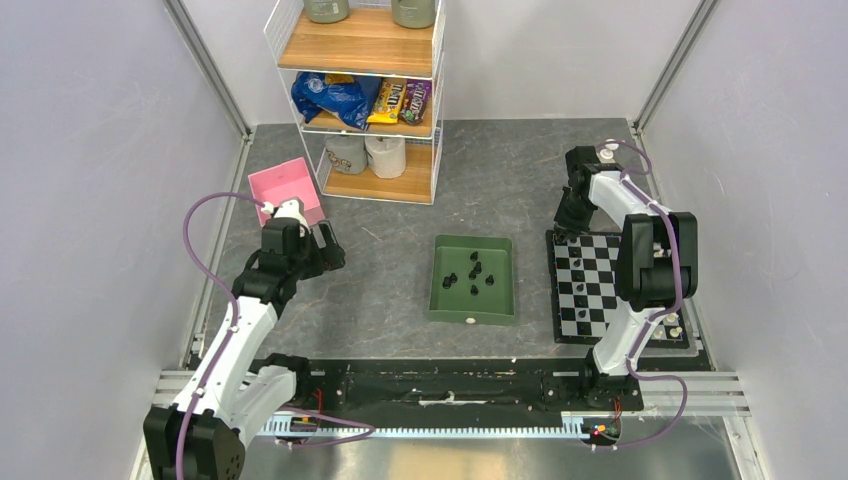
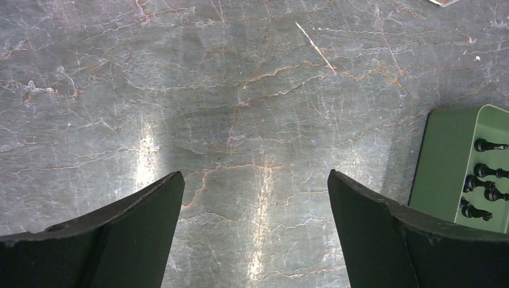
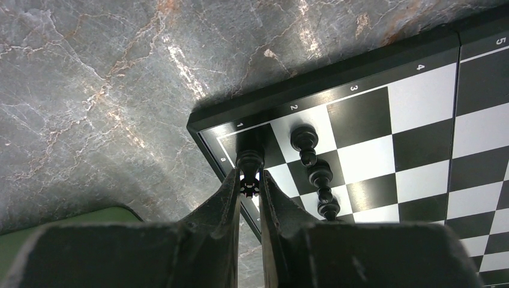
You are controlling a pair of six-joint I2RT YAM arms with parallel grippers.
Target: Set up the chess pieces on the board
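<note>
The checkered board (image 1: 610,285) lies at the right. My right gripper (image 3: 249,177) is at its far left corner, shut on the notched top of a black chess piece (image 3: 250,161) that stands upright over the dark corner square. In the right wrist view three more black pieces (image 3: 320,174) stand in a line on the squares beside it. A few white pieces (image 1: 676,326) sit at the board's near right edge. Several black pieces (image 1: 475,272) lie in the green tray (image 1: 440,300). My left gripper (image 2: 255,180) hangs open over bare table, left of the tray (image 2: 447,162), holding nothing.
A pink box (image 1: 285,190) sits at the back left, just behind the left arm. A wire shelf rack (image 1: 365,100) with snacks and storage bins stands at the back centre. Grey walls and metal posts close in the table on both sides.
</note>
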